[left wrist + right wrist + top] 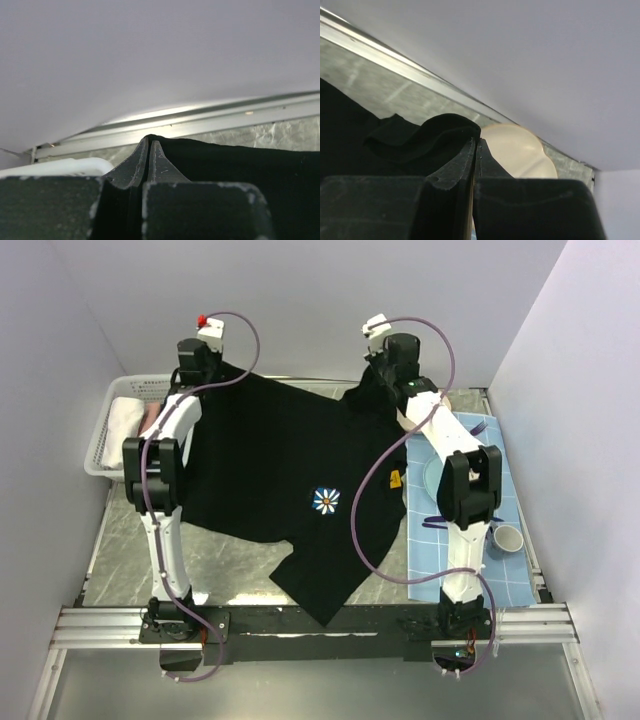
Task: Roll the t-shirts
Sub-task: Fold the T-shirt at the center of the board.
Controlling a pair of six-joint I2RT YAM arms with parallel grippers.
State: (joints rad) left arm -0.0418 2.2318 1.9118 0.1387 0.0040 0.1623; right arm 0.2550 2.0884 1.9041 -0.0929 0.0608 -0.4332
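Left wrist view: the left pincer point(150, 145) is closed, its fingers pressed together on a pinch of black cloth. In the right wrist view the right pincer point(476, 137) is likewise closed, clamping a rolled-over fold of the same cloth, with a pale rounded object point(517, 150) just behind it.

In the top external view both pincers sit at the far edge of the bench point(120, 530), the left at 11 o'clock and the right at 1 o'clock. They hold the far corners of the black t-shirt point(270, 460).

- Held edge: runs from 9 to 3 o'clock between the two pincers.
- Shirt body: extends from the pincers toward 6 o'clock, skewed slightly to 5 o'clock. The flower print point(325, 501) faces up near the middle and the yellow tag point(396, 479) shows at the 3 o'clock side.
- Free end: a loose corner lies between the arm bases, roughly equally near both arms.

The held edge is raised off the bench.

A white basket point(100, 445) at 9 o'clock holds a white t-shirt point(125, 415) and a pink t-shirt point(150, 418). A light-blue gridded mat point(505, 480) lies at 3 o'clock.

Judgement: the coming move probably draws the shirt flat along its 12-to-6 axis before rolling.
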